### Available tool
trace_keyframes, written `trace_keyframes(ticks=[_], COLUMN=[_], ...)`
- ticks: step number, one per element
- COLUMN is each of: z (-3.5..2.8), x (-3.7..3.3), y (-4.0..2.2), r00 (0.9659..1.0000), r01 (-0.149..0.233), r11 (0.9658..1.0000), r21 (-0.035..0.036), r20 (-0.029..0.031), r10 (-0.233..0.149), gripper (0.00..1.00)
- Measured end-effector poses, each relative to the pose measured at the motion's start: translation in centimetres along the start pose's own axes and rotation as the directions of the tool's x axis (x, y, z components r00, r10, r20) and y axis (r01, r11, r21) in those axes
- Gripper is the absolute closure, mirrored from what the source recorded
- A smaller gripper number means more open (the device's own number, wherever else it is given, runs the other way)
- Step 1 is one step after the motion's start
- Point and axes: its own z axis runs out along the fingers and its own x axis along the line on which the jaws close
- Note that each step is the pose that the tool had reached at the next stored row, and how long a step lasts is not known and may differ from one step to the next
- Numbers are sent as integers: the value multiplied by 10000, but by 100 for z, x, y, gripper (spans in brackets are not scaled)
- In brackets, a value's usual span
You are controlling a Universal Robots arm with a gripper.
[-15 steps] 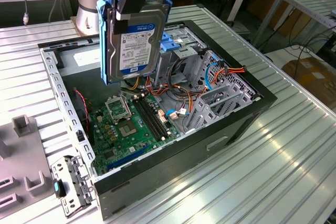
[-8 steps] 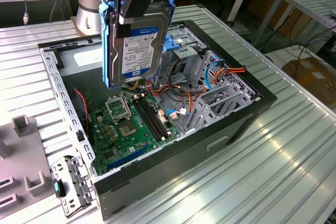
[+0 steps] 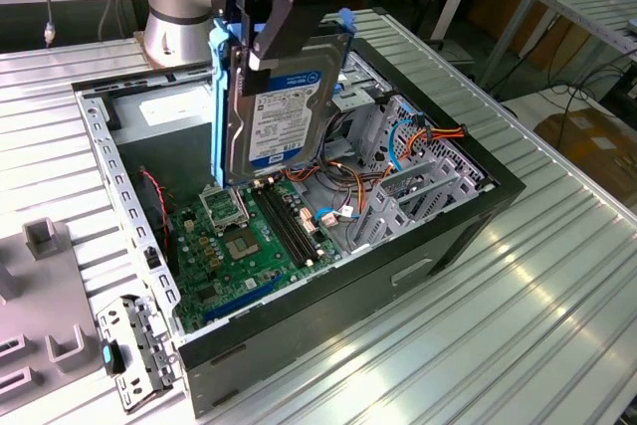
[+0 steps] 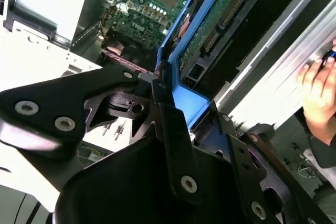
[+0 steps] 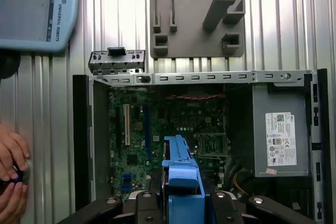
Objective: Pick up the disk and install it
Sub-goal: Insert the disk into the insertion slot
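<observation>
Dangling over case (image 3: 495, 184) with motherboard (image 3: 237, 246), disk (image 3: 286, 111) in claw (image 3: 254, 47)

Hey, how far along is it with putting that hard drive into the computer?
Done: the pickup. The gripper is shut on the disk.
In hand: the disk hangs upright over the motherboard, inside the opening of the computer case.
Left: the install itself. The disk is not yet seated anywhere in the case.
</observation>
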Motion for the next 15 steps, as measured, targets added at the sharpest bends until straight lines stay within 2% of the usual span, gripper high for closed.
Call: trace_keyframes(ticks=[2,4,8,9,10,12,15], z=[0,-3,-8,-9,-10,-6,2], x=[25,48,60,66,70,84,150], y=[-70,-223,-406,-495,-551,-592,-616], r00=[10000,10000,10000,10000,10000,10000,10000], r01=[0,0,0,1,1,1,0], r11=[10000,10000,10000,10000,10000,10000,10000], r21=[0,0,0,0,0,0,0], r20=[0,0,-2,1,-1,-2,-9], r10=[0,0,0,-1,-1,-1,0], gripper=[63,63,63,63,63,63,63])
